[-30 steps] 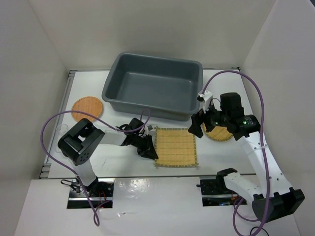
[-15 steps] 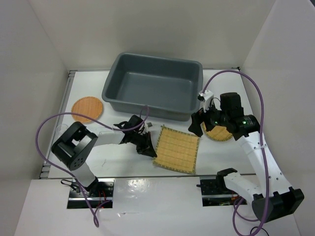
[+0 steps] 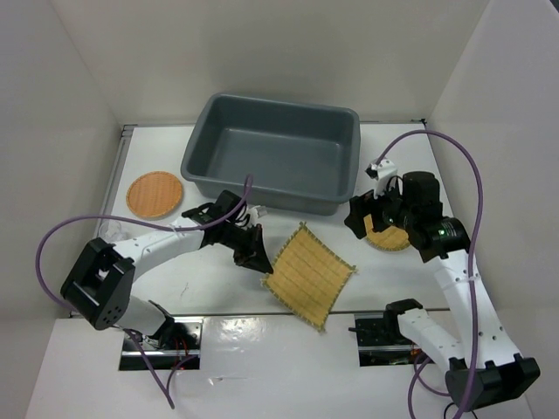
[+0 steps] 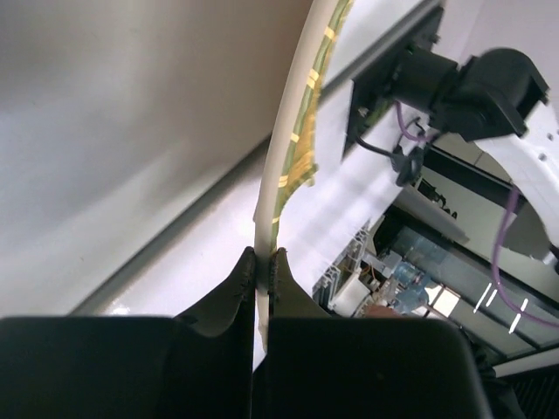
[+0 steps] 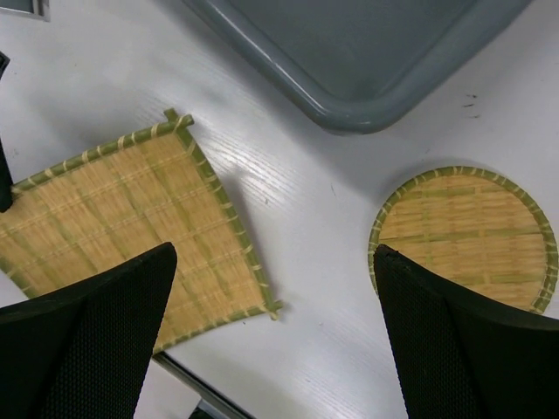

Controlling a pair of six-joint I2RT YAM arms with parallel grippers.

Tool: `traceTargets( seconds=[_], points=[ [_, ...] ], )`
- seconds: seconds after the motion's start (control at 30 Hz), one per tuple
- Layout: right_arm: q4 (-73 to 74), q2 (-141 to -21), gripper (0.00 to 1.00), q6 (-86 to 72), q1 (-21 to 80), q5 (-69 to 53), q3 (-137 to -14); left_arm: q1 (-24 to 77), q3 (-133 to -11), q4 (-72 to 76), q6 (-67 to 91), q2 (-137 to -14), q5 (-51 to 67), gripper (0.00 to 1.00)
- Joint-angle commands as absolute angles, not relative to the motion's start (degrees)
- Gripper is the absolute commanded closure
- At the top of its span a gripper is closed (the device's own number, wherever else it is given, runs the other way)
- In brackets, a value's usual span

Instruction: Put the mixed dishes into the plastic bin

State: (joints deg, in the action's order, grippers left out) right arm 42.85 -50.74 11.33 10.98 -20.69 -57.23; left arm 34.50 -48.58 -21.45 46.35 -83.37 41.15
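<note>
My left gripper (image 3: pixel 261 261) is shut on the left edge of the square tan woven plate (image 3: pixel 309 275). The plate is raised and turned cornerwise over the table's near edge. In the left wrist view the plate (image 4: pixel 288 140) shows edge-on, pinched between my fingertips (image 4: pixel 263 255). My right gripper (image 3: pixel 359 218) hangs open and holds nothing, above the table between the square plate (image 5: pixel 122 218) and the round woven plate (image 5: pixel 463 231). In the top view the round woven plate (image 3: pixel 389 237) is partly hidden by the right arm. The dark grey plastic bin (image 3: pixel 272 155) stands behind, with nothing in it.
A round orange-brown plate (image 3: pixel 155 194) lies at the left, beside the bin. A small clear cup (image 3: pixel 106 230) shows faintly near the left edge. A corner of the bin (image 5: pixel 367 52) fills the top of the right wrist view. White walls enclose the table.
My left gripper has shut on the square plate's edge, lifted it and swung it cornerwise toward the near edge. The right gripper has shifted slightly right and stays open.
</note>
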Motion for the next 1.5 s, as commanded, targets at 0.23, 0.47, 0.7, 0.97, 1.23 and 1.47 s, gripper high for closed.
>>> traceTargets(
  seconds=[0.23,0.47,0.7,0.97,1.23,1.47],
  points=[
    [38.0,-47.5,0.02,8.5,10.6,-16.5,-56.2,32.2,-51.1,-23.9,44.5,-79.5,47.3,1.00],
    [38.0,-47.0,0.02,8.5,10.6,-16.5,-56.2,29.6,-52.3,-24.4,44.5,-78.3,49.0,1.00],
    [37.4,-46.5,0.02,8.0,10.6,-15.4,-56.2,27.2,-56.9,-26.4,44.5,-76.2,53.5,1.00],
    [36.9,-45.9,0.02,7.5,10.6,-14.2,-55.7,25.4,-55.5,-28.7,42.5,-76.2,54.8,1.00],
    [37.7,-47.0,0.02,11.0,10.6,-19.0,-55.7,25.4,-52.6,-27.3,41.1,-78.0,53.1,1.00],
    [36.4,-44.4,0.02,12.1,10.6,-16.5,-54.6,23.7,-57.3,-26.7,42.8,-78.0,55.5,1.00]
  ],
)
